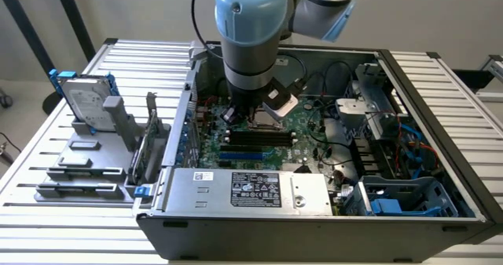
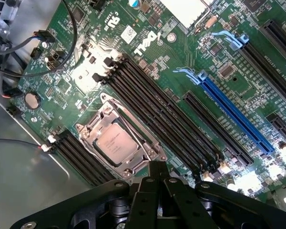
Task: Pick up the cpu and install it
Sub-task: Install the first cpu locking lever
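We judge installation nearly done: the silver-grey square cpu (image 2: 115,142) sits in the metal socket frame (image 2: 118,143), our black gripper (image 2: 157,172) pressed together empty just beside it.

cpu (image 2: 115,140) | silver-grey square | flat, seated in motherboard socket frame (image 2: 152,151)

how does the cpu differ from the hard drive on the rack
The cpu is a small silver square lying flat in the motherboard socket; the hard drive is a much bigger rectangle standing upright in a blue frame outside the case. The cpu has a bare silver metal face; the hard drive's has a printed white label.
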